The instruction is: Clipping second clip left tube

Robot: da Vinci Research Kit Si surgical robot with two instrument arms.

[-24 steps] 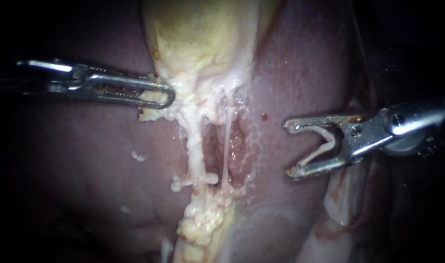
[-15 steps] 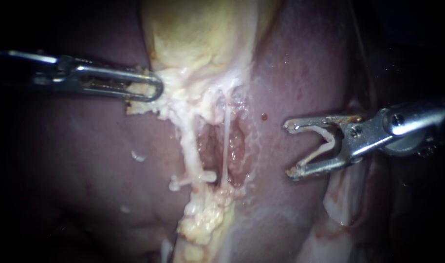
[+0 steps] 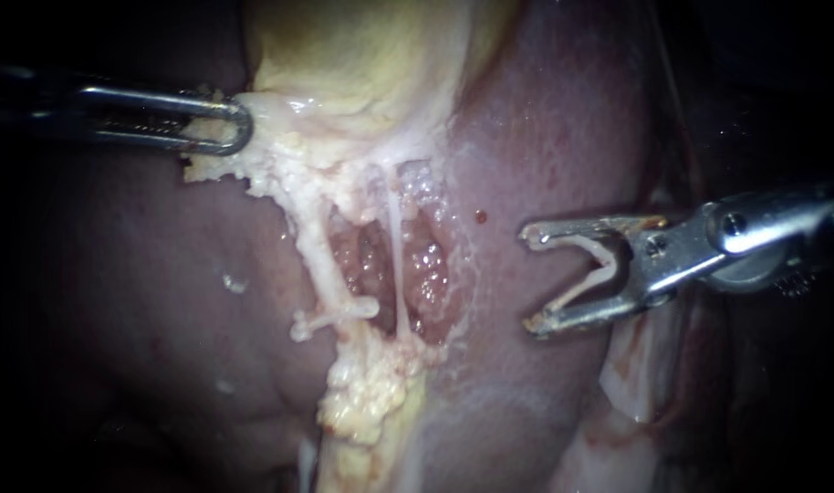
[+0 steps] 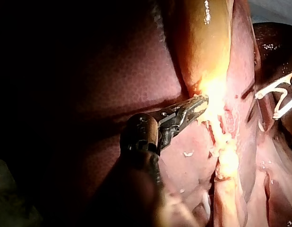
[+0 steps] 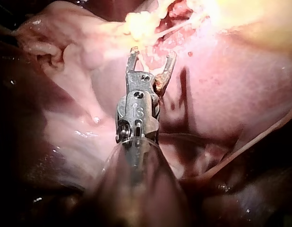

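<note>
The left tube [image 3: 318,260] is a thick whitish strand running down from the gallbladder's neck, with a white clip [image 3: 333,317] across its lower end. To its right runs the right tube [image 3: 395,260], a thin pale strand. My left instrument [image 3: 239,128] is shut on the fatty tissue at the gallbladder's [image 3: 371,64] lower edge and holds it to the left. My right instrument [image 3: 526,279] stands open over the liver, to the right of both tubes and apart from them, with a white V-shaped clip [image 3: 601,267] seated between its jaws. The right wrist view shows the same open jaws [image 5: 153,52].
Dark red liver [image 3: 554,128] surrounds the dissected pocket [image 3: 371,265] between the tubes. A lump of yellow fat [image 3: 362,393] lies below the clipped end. Pale folds of tissue [image 3: 645,383] sit under my right instrument's shaft. In the left wrist view my left instrument [image 4: 199,103] grips beside the bright gallbladder.
My left instrument has pulled the gallbladder's edge further left and up, stretching the left tube into a slant. My right instrument has held its place, still open.
</note>
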